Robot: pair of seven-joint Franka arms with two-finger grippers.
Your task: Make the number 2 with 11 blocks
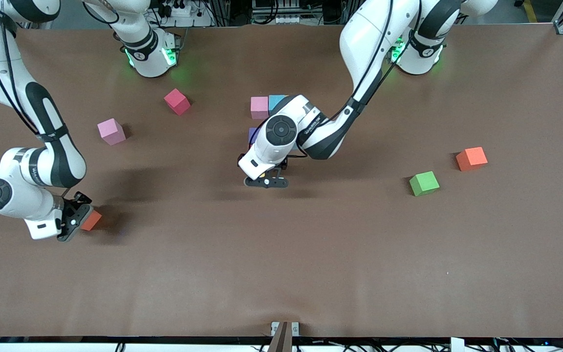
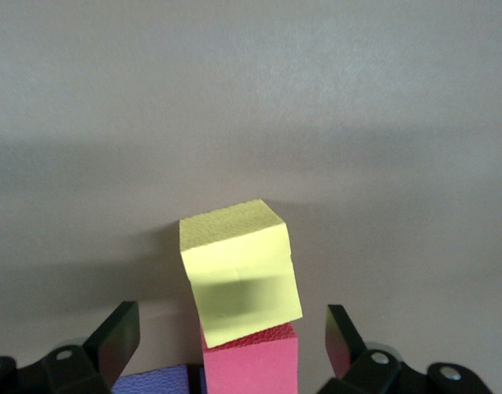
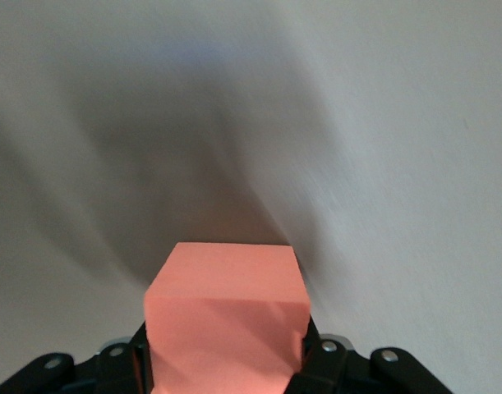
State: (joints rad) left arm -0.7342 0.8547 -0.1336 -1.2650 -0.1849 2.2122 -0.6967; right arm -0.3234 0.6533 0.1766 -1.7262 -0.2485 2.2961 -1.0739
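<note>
Where the brown table (image 1: 281,274) ends at the robots' bases, a strip of cables and metal framing shows; the cloth carries soft arm shadows.

The right arm reaches from its base down to its own end of the table, elbow bent, wrist turned low. The right gripper (image 1: 77,221) sits at table level with its jaws closing around an orange block (image 1: 91,220); in the right wrist view that block (image 3: 226,320) fills the gap between the fingers (image 3: 320,361).

The left arm bends over mid-table, its wrist pointing down. The left gripper (image 1: 267,182) hangs with its jaws spread wide, holding nothing. In its wrist view a yellow block (image 2: 238,271) lies just ahead of the fingers (image 2: 115,336), touching a red block (image 2: 251,361) between them, with a purple block (image 2: 152,382) beside the red one. These belong to the started number 2 (image 1: 267,110), mostly hidden under the left wrist; its pink block (image 1: 259,107) and blue block (image 1: 275,101) show toward the bases.

Loose blocks: a crimson one (image 1: 177,101) and a pale pink one (image 1: 111,131) between the two grippers, a green one (image 1: 424,183) and another orange one (image 1: 471,158) toward the left arm's end.
</note>
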